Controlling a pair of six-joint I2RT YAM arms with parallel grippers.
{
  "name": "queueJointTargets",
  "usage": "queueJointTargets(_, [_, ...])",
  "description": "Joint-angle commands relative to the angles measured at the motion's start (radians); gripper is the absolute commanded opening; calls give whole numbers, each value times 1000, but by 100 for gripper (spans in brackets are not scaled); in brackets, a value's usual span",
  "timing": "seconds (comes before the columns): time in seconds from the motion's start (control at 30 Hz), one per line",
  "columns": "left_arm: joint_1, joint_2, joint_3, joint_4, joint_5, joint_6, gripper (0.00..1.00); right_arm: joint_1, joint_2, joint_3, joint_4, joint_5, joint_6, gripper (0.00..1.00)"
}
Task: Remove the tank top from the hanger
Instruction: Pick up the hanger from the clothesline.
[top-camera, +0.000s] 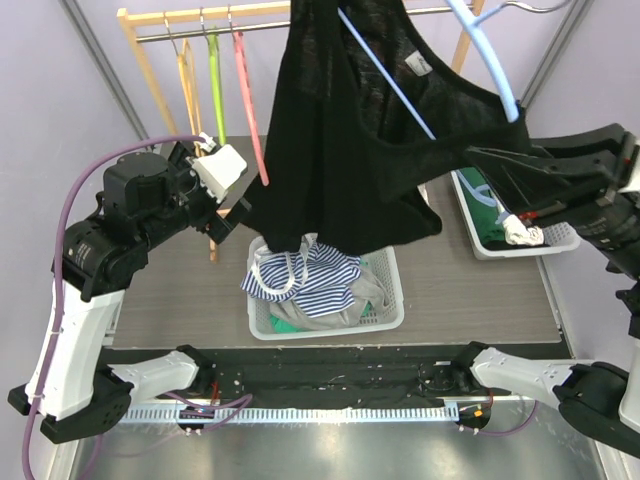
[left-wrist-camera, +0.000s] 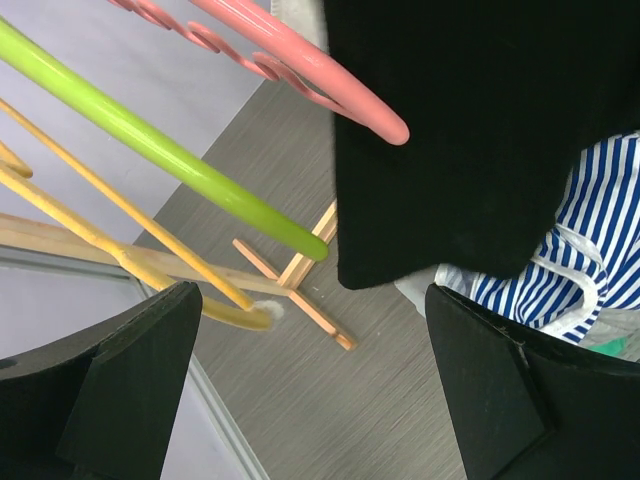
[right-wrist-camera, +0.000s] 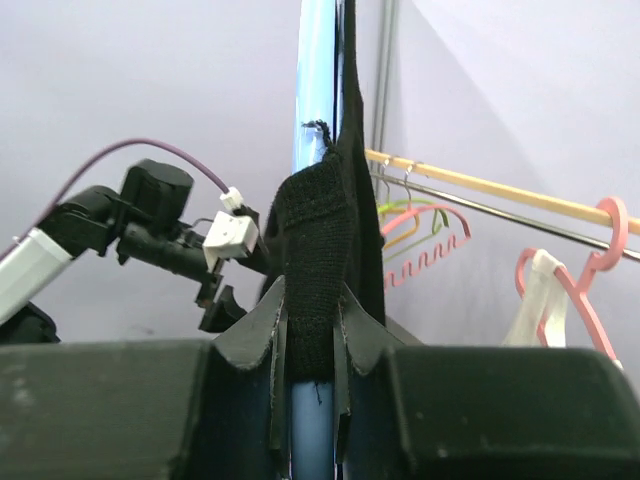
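The black tank top (top-camera: 340, 130) hangs from a light blue hanger (top-camera: 490, 55), over the basket. My right gripper (top-camera: 478, 153) is shut on the tank top's strap and the blue hanger arm together; in the right wrist view the strap (right-wrist-camera: 315, 270) is clamped between the jaws with the hanger (right-wrist-camera: 318, 90) behind it. My left gripper (top-camera: 232, 218) is open and empty, beside the tank top's lower left hem. In the left wrist view the hem (left-wrist-camera: 470, 160) hangs above the open jaws, apart from both fingers.
Orange, green and pink hangers (top-camera: 215, 85) hang on the wooden rack (top-camera: 150, 70) at the left. A white basket (top-camera: 385, 315) with striped clothes sits below the tank top. Another white basket (top-camera: 480, 235) stands at the right.
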Motion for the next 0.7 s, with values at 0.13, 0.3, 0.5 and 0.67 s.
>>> queueJointTargets(0.13, [4,-15,29,12,14,4,100,7,-33,5,130,-61,45,1])
queueJointTargets(0.3, [7,-17,35,5,25,2,100,7,-57,-70,93,-55,31,1])
queueJointTargets(0.5, [8,-31,36,-14,29,10,100,7,-65,-150,-17,-33,-10,1])
queueJointTargets(0.67, [8,-58,38,-34,28,11,99,5,-66,-196,-77,-33,-34,1])
